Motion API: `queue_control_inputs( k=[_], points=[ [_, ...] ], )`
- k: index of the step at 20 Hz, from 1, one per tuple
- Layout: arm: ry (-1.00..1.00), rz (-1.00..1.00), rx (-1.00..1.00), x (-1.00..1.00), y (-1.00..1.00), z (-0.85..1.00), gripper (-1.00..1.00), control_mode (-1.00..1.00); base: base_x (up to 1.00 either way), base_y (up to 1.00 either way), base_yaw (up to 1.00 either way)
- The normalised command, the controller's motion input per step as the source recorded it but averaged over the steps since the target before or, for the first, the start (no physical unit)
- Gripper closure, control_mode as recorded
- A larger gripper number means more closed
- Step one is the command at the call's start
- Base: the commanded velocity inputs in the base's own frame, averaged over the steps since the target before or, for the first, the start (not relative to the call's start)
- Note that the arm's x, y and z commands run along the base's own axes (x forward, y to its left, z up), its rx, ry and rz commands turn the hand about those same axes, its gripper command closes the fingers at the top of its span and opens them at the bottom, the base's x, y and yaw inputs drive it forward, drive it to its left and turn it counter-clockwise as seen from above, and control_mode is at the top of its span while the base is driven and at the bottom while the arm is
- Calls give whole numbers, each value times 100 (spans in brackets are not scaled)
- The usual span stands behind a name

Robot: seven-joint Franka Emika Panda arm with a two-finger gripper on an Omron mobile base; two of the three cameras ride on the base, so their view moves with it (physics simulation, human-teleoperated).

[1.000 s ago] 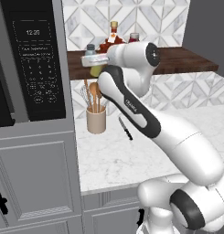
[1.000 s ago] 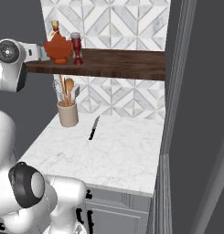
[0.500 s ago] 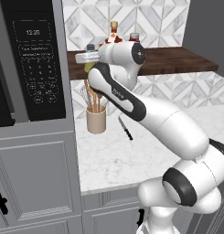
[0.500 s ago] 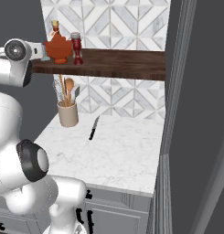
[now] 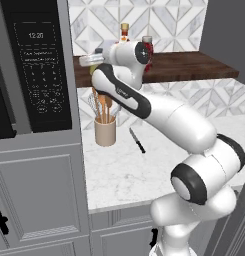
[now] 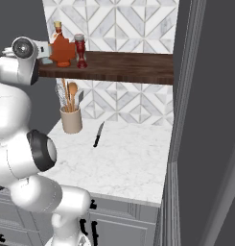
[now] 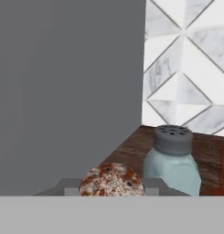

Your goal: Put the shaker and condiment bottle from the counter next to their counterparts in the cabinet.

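Shaker (image 7: 112,181): speckled round cap | end effector (image 7: 112,189): pinching it | cabinet (image 7: 131,153): dark wood

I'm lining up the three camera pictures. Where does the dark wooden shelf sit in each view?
Left base view: the wooden shelf runs from behind the arm's upper part to the right edge, upper half.
Right base view: it spans the upper middle, from the arm to the grey panel on the right.
Hand view: its top fills the lower right corner.
Shared landmark: the diamond-patterned tile wall right behind the shelf.
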Motion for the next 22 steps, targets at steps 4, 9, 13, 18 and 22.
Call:
queue_control_inputs(
  k=[4, 9, 13, 18, 22],
  points=[
    [0, 0, -3, 40, 10, -2, 100, -100, 0, 0, 0],
    [-2, 0, -3, 34, 13, -9, 100, -100, 0, 0, 0],
    [-2, 0, -4, 13, 2, 0, -100, -100, 0, 0, 0],
    [-3, 0, -2, -31, -5, 0, -100, -100, 0, 0, 0],
    [-9, 0, 0, -100, -20, 0, -100, -100, 0, 0, 0]
  ],
)
